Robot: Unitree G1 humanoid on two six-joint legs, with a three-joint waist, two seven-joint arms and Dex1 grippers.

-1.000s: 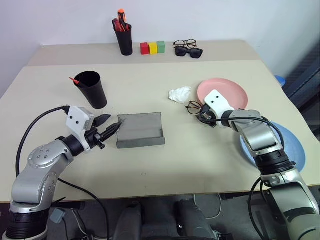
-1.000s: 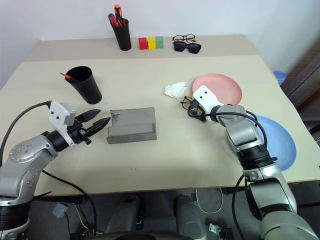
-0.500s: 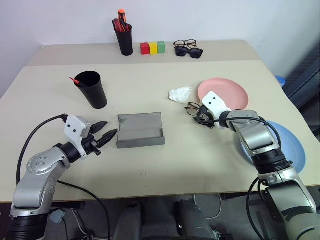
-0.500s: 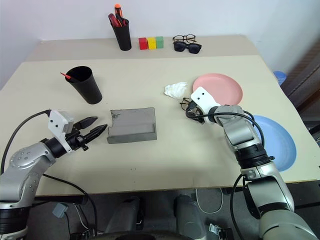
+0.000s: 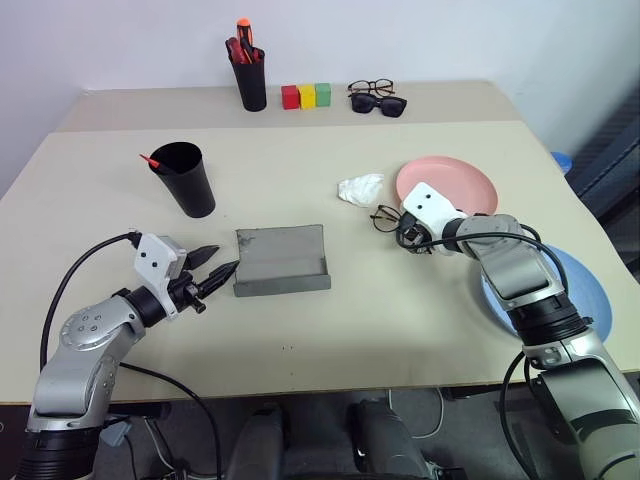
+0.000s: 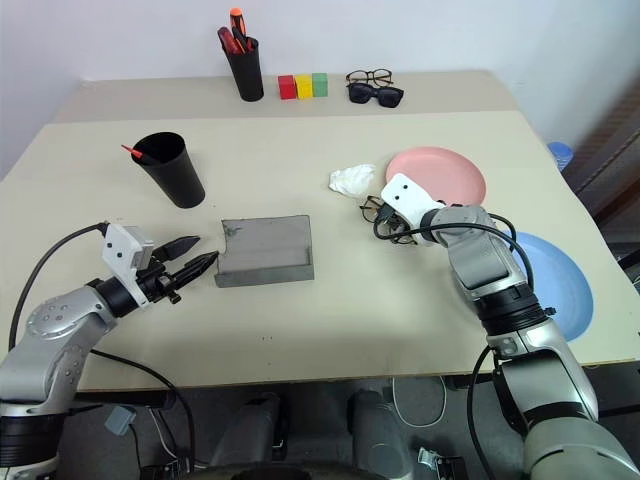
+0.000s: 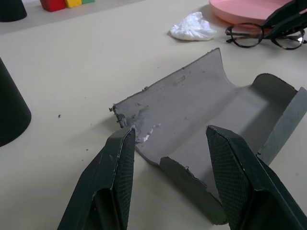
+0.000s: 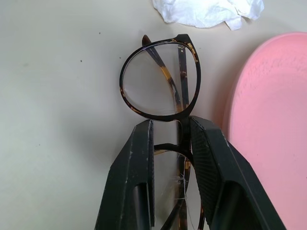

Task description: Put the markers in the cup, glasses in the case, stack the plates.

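Case [image 5: 281, 258] of grey felt lies open and empty mid-table, left gripper [image 5: 215, 272] part open beside its left end. Black cup [image 5: 187, 178] far left holds a red marker [image 5: 150, 159]. Right gripper [image 8: 171, 132] is closing on the glasses [image 8: 160, 91] beside the pink plate [image 5: 447, 182]; crumpled tissue [image 5: 360, 188] nearby.

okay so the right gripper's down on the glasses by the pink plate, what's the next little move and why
Probably finish closing, then lift straight up a little. The right gripper has its fingers either side of the bridge of the glasses, which lie on the table beside the pink plate. The grey case lies open to the robot's left, with the left gripper open at its end.
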